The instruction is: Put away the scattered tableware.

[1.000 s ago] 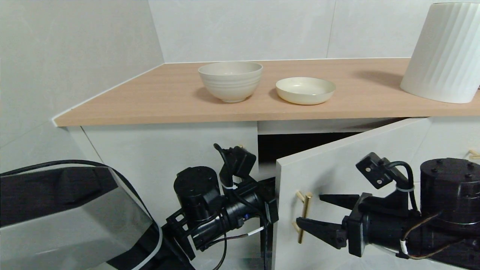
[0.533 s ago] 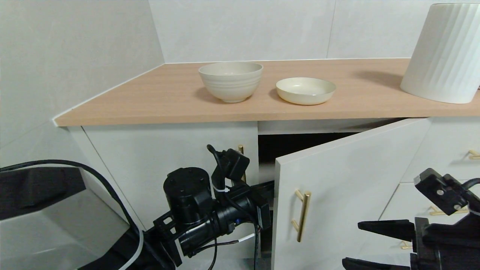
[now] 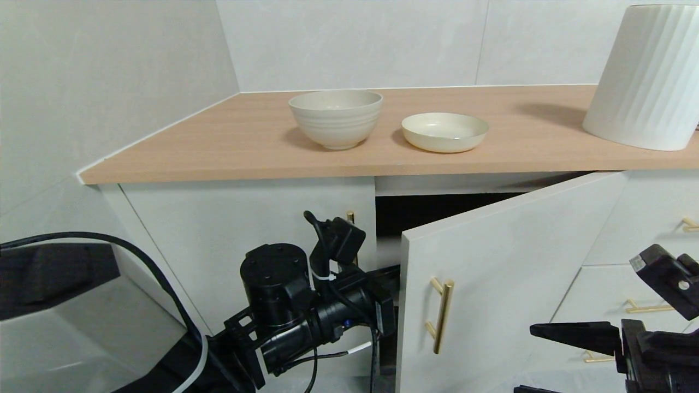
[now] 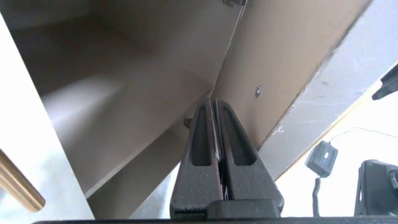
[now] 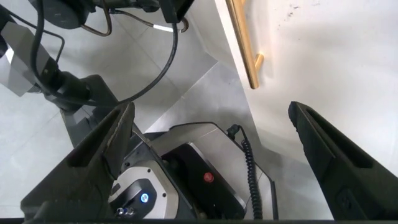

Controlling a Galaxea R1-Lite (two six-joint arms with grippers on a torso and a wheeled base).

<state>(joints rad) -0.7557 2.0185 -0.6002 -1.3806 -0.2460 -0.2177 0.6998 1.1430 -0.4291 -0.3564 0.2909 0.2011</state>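
A cream bowl (image 3: 336, 117) and a shallow cream dish (image 3: 445, 131) stand side by side on the wooden countertop (image 3: 218, 147). Below them a white cabinet door (image 3: 491, 262) with a gold handle (image 3: 439, 314) hangs ajar. My left gripper (image 3: 390, 275) is low at the door's free edge, its tips tucked into the gap. In the left wrist view my left gripper (image 4: 213, 102) is shut and empty, pointing into the cabinet behind the door. My right gripper (image 3: 538, 360) is open and empty at the lower right, apart from the handle (image 5: 245, 43), which lies beyond its spread fingers (image 5: 106, 149).
A tall white ribbed cylinder (image 3: 650, 76) stands on the counter's right end. Tiled walls close the corner at left and behind. Drawers with gold pulls (image 3: 691, 222) lie right of the open door. The dark cabinet opening (image 3: 437, 210) shows above the door.
My right gripper has drawn back from the door handle, to the right, still open. The left arm has shifted slightly left. The door stays ajar.
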